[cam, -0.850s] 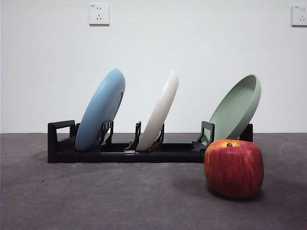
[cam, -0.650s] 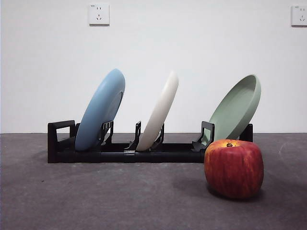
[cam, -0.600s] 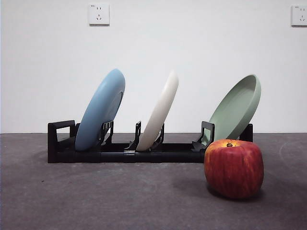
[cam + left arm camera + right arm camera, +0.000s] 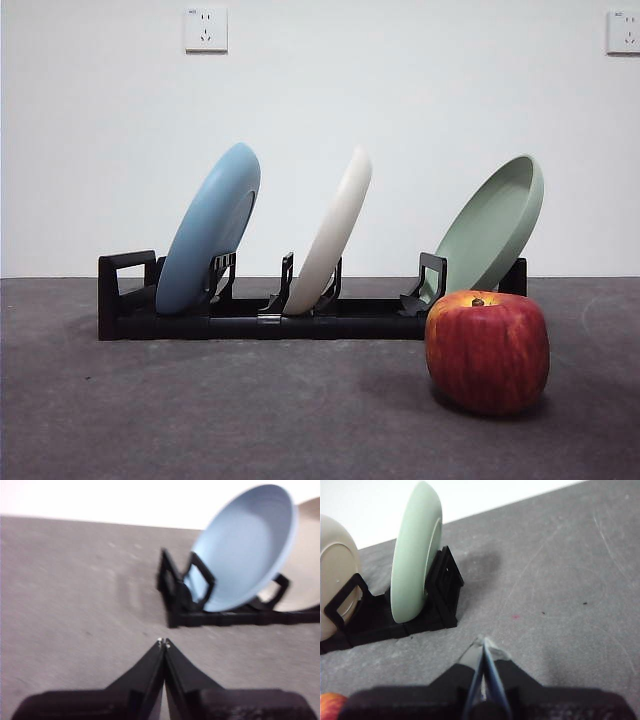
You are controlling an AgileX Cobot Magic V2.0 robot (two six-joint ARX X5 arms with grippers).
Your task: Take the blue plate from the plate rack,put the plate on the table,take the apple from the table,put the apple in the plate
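The blue plate leans in the left slot of the black plate rack; it also shows in the left wrist view. The red apple stands on the dark grey table in front of the rack's right end; a sliver of it shows in the right wrist view. My left gripper is shut and empty, above the table a short way from the rack's loop end. My right gripper is shut and empty, near the rack's other end. Neither arm shows in the front view.
A cream-white plate stands in the rack's middle slot and a pale green plate in its right slot. The green plate and the cream plate show in the right wrist view. A white wall stands behind.
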